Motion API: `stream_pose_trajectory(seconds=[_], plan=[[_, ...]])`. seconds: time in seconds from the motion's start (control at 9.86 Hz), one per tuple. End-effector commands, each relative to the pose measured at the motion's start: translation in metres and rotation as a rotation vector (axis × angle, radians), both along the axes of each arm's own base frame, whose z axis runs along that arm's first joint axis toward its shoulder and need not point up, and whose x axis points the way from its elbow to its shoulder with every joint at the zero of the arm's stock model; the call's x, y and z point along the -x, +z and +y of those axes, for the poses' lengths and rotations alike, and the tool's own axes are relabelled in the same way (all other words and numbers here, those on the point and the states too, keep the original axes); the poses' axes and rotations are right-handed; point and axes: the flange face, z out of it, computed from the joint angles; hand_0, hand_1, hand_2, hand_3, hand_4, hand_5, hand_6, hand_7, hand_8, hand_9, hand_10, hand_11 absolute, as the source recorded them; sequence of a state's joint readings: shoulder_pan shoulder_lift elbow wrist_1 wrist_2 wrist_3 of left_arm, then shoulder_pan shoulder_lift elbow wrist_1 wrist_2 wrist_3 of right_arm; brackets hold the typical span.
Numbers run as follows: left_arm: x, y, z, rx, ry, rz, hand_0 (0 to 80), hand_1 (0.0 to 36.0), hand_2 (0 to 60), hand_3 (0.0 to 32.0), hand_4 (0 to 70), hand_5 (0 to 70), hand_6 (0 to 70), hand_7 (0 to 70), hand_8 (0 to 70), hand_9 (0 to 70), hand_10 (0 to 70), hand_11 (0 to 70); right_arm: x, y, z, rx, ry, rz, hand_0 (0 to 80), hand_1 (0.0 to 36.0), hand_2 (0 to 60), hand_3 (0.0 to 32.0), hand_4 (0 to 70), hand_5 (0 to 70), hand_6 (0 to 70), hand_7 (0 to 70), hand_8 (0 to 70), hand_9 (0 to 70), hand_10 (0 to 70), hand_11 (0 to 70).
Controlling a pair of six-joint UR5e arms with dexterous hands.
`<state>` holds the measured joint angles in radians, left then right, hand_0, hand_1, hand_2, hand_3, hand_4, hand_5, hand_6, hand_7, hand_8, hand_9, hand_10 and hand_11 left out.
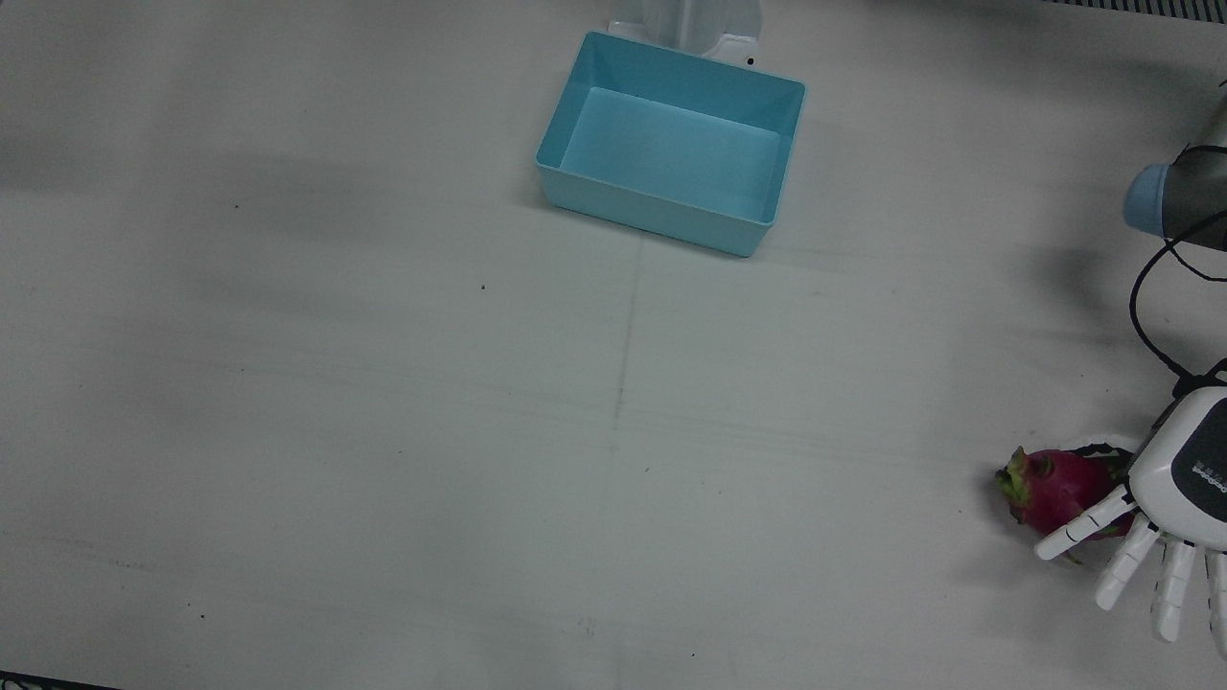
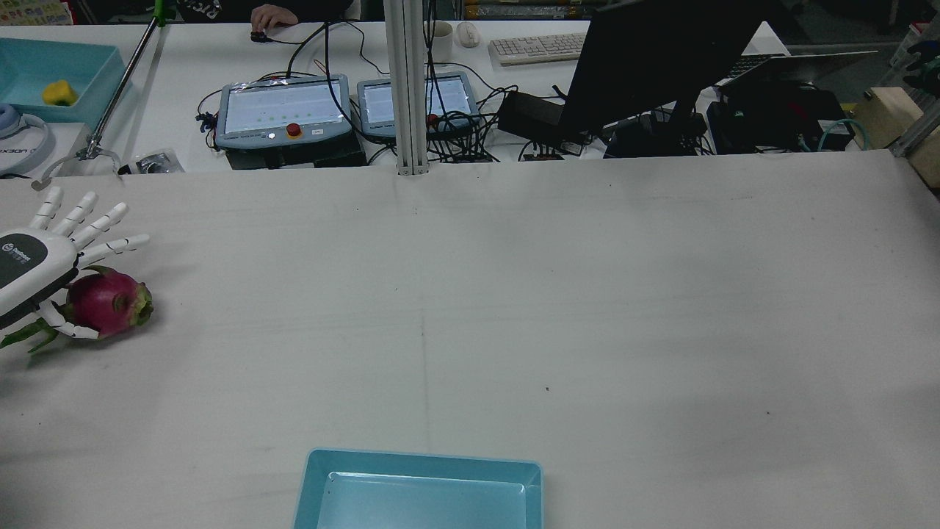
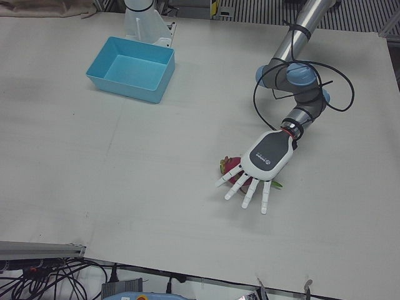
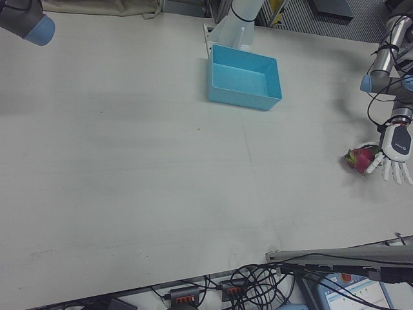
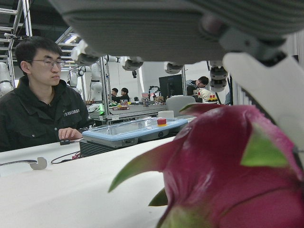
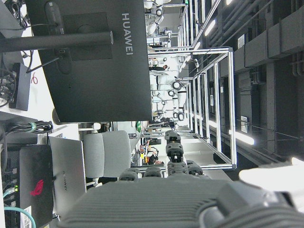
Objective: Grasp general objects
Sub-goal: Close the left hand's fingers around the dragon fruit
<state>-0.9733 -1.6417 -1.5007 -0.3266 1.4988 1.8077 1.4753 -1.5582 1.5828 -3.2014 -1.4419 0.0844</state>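
A magenta dragon fruit (image 1: 1054, 489) with green scales lies on the white table at the left arm's side. It also shows in the rear view (image 2: 110, 301), the left-front view (image 3: 232, 165) and the right-front view (image 4: 360, 158). My left hand (image 1: 1174, 489) hovers low over it, palm down, with its fingers (image 2: 95, 224) spread straight past the fruit and its thumb beside the fruit. It holds nothing. In the left hand view the fruit (image 5: 228, 171) fills the lower right, right under the palm. My right hand (image 6: 171, 190) shows only in its own view, raised, facing a monitor, and empty.
A light-blue bin (image 1: 652, 211) stands near the robot's side of the table, mid-width, also in the rear view (image 2: 422, 459). The right arm's elbow (image 4: 26, 22) is high at the far corner. Teach pendants (image 2: 283, 110) and a monitor (image 2: 661, 59) sit beyond the table.
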Motion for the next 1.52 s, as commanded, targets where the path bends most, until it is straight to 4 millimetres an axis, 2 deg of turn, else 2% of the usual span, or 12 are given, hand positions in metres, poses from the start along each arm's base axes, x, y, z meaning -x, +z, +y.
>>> stream_pose_trajectory(seconds=[0.0,0.2,0.3,0.41,0.51,0.61,0.81,0.91,1.01,1.22,1.32,1.42], plan=[[-0.007,0.004,-0.011,-0.002,-0.017,-0.035,55.9,29.5,20.5,32.0,0.0,18.7,0.0,0.0,0.0,0.0,0.0,0.0,0.000,0.000,0.000,0.000,0.000,0.000,0.0,0.0,0.0,0.0,0.0,0.0,0.0,0.0,0.0,0.0,0.0,0.0],[-0.008,0.003,-0.012,0.007,-0.022,-0.041,50.8,22.2,14.2,32.0,0.0,24.2,0.0,0.0,0.0,0.0,0.0,0.0,0.000,-0.001,-0.001,-0.001,0.000,0.000,0.0,0.0,0.0,0.0,0.0,0.0,0.0,0.0,0.0,0.0,0.0,0.0],[-0.010,0.001,-0.015,0.013,-0.023,-0.045,51.2,22.4,14.0,27.2,0.0,28.3,0.0,0.0,0.0,0.0,0.0,0.0,0.000,-0.001,-0.001,-0.001,0.000,0.000,0.0,0.0,0.0,0.0,0.0,0.0,0.0,0.0,0.0,0.0,0.0,0.0],[-0.011,0.002,-0.015,0.015,-0.022,-0.046,52.1,23.5,14.6,12.6,0.0,33.2,0.0,0.0,0.0,0.0,0.0,0.0,0.000,0.001,0.000,0.002,0.000,0.000,0.0,0.0,0.0,0.0,0.0,0.0,0.0,0.0,0.0,0.0,0.0,0.0],[-0.022,0.005,-0.012,0.023,-0.004,-0.054,52.1,22.7,13.7,2.6,1.8,38.3,0.0,0.0,0.0,0.0,0.0,0.0,0.000,0.000,0.000,0.000,0.000,0.000,0.0,0.0,0.0,0.0,0.0,0.0,0.0,0.0,0.0,0.0,0.0,0.0],[-0.028,0.004,-0.017,0.029,-0.001,-0.058,52.1,22.7,14.4,0.0,5.4,42.2,0.0,0.0,0.0,0.0,0.0,0.0,0.000,-0.001,-0.001,-0.001,0.000,0.000,0.0,0.0,0.0,0.0,0.0,0.0,0.0,0.0,0.0,0.0,0.0,0.0],[-0.030,0.004,-0.018,0.031,-0.002,-0.058,53.7,24.6,17.5,0.0,13.0,50.2,0.0,0.1,0.0,0.0,0.0,0.0,0.001,0.000,0.000,0.000,-0.001,0.000,0.0,0.0,0.0,0.0,0.0,0.0,0.0,0.0,0.0,0.0,0.0,0.0],[-0.030,0.000,-0.018,0.029,-0.011,-0.053,55.0,26.3,19.2,0.0,15.8,54.8,0.0,0.2,0.0,0.0,0.0,0.0,0.000,0.000,0.000,0.000,0.000,0.000,0.0,0.0,0.0,0.0,0.0,0.0,0.0,0.0,0.0,0.0,0.0,0.0],[-0.029,-0.005,-0.019,0.024,-0.012,-0.047,55.1,26.3,19.2,0.0,16.8,58.0,0.0,0.0,0.0,0.0,0.0,0.0,0.000,-0.001,-0.001,-0.001,0.000,0.000,0.0,0.0,0.0,0.0,0.0,0.0,0.0,0.0,0.0,0.0,0.0,0.0],[-0.029,-0.011,-0.019,0.016,-0.012,-0.042,54.8,25.4,21.6,0.0,30.9,68.3,0.0,0.0,0.0,0.0,0.0,0.0,0.000,0.000,0.000,0.000,0.000,0.000,0.0,0.0,0.0,0.0,0.0,0.0,0.0,0.0,0.0,0.0,0.0,0.0],[-0.029,-0.013,-0.018,0.016,-0.009,-0.037,54.1,25.1,26.2,0.0,36.6,69.6,0.0,0.0,0.0,0.0,0.0,0.0,0.000,0.000,0.000,0.000,0.000,0.000,0.0,0.0,0.0,0.0,0.0,0.0,0.0,0.0,0.0,0.0,0.0,0.0],[-0.028,-0.018,-0.017,0.019,-0.006,-0.028,51.8,27.7,45.4,0.0,38.8,69.0,0.0,0.0,0.0,0.0,0.0,0.0,0.000,0.000,0.000,0.000,0.000,0.000,0.0,0.0,0.0,0.0,0.0,0.0,0.0,0.0,0.0,0.0,0.0,0.0]])
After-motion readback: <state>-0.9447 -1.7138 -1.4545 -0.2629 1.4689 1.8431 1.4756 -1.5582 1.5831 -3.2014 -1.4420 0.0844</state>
